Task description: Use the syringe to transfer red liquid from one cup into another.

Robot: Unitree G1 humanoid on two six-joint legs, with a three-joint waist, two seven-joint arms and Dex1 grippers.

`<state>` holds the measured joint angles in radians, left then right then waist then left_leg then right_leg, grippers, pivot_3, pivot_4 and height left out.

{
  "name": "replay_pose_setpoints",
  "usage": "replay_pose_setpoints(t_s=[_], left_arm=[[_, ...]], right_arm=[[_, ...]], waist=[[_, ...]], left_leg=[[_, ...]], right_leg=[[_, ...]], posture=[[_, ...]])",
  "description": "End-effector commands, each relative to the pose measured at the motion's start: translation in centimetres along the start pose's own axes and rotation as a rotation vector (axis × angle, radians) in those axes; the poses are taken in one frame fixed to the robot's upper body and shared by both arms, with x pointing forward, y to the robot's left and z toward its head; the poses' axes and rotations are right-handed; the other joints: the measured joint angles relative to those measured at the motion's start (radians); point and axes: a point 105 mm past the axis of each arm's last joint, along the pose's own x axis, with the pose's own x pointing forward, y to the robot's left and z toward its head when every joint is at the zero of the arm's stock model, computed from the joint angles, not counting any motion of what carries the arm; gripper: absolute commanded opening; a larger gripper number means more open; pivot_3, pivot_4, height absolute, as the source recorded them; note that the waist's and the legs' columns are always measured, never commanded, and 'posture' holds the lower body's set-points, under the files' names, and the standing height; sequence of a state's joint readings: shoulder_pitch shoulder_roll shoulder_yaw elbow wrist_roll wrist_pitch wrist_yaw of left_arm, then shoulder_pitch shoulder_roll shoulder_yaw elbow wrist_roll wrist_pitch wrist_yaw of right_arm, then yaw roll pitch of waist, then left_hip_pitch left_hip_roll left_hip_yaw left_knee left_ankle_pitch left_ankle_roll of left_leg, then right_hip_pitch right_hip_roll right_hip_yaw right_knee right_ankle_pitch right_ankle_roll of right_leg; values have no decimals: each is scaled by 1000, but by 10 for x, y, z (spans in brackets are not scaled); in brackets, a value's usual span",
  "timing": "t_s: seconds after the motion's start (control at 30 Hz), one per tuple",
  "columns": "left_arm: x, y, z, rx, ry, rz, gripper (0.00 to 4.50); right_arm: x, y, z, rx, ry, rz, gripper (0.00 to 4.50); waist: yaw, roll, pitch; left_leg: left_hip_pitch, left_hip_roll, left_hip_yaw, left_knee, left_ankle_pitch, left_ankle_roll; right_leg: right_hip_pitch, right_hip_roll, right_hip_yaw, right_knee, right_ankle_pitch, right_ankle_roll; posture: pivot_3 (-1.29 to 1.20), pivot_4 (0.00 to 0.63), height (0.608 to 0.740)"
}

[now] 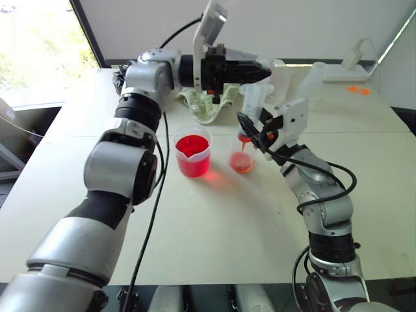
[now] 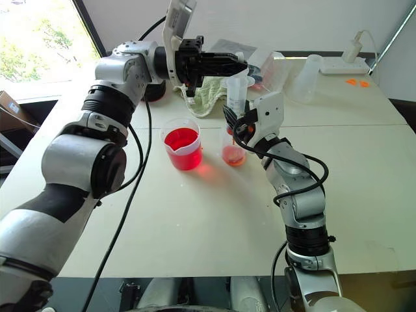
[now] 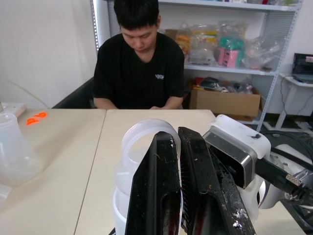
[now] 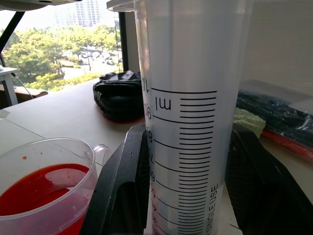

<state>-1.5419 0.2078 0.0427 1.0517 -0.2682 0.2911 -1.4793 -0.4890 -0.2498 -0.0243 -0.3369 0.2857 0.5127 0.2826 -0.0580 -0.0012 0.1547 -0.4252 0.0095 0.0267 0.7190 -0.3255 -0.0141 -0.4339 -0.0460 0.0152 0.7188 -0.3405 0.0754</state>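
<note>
The syringe [image 1: 255, 97] stands upright, its orange tip just above the narrower clear cup [image 1: 241, 159], which holds a little red liquid [image 1: 241, 164]. My right gripper [image 1: 251, 125] is shut on the syringe barrel [image 4: 195, 98], one black finger [image 4: 122, 186] on each side. From the left, my left gripper [image 1: 265, 71] reaches level across the syringe's top. Its fingers [image 3: 161, 186] are shut at the white plunger ring [image 3: 142, 142]. The wide spouted beaker [image 1: 193, 156] of red liquid stands just left of the cup.
A crumpled pale cloth [image 1: 209, 107] lies behind the beaker. A clear container [image 1: 313, 78], a white power strip [image 1: 354, 65] and orange bits [image 1: 357, 90] sit at the table's back right. A black pouch [image 4: 120, 98] lies at the back left. A person [image 3: 139, 63] sits across the table.
</note>
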Motion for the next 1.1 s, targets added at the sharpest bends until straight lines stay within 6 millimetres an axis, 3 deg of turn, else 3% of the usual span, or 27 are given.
replay_pose_setpoints(t_s=[0.03, 0.53, 0.8, 0.9, 1.1], left_arm=[[5, -5, -10, -14, 31, -34, 42], [6, -9, -22, -50, 37, -35, 42], [5, -8, -18, -57, 28, -21, 42], [4, -8, -16, -81, 14, -18, 867], [1, -10, -13, -46, 21, -25, 3257]], right_arm=[[0, -2, 39, -40, -142, -7, 1544], [1, -4, 46, -47, -155, -9, 1544], [1, -5, 45, -47, -149, -11, 1544], [1, -5, 45, -44, -150, -13, 1544], [2, -5, 45, -42, -151, -15, 1544]], waist=[[0, 0, 0], [1, 0, 0], [1, 0, 0], [2, 0, 0], [3, 0, 0]], left_leg=[[0, 0, 0, 0, 0, 0], [0, 0, 0, 0, 0, 0], [0, 0, 0, 0, 0, 0], [0, 0, 0, 0, 0, 0], [0, 0, 0, 0, 0, 0]], right_leg=[[0, 0, 0, 0, 0, 0], [0, 0, 0, 0, 0, 0], [0, 0, 0, 0, 0, 0], [0, 0, 0, 0, 0, 0], [0, 0, 0, 0, 0, 0]], posture=[[0, 150, 711], [0, 150, 711], [0, 150, 711], [0, 150, 711], [0, 150, 711]])
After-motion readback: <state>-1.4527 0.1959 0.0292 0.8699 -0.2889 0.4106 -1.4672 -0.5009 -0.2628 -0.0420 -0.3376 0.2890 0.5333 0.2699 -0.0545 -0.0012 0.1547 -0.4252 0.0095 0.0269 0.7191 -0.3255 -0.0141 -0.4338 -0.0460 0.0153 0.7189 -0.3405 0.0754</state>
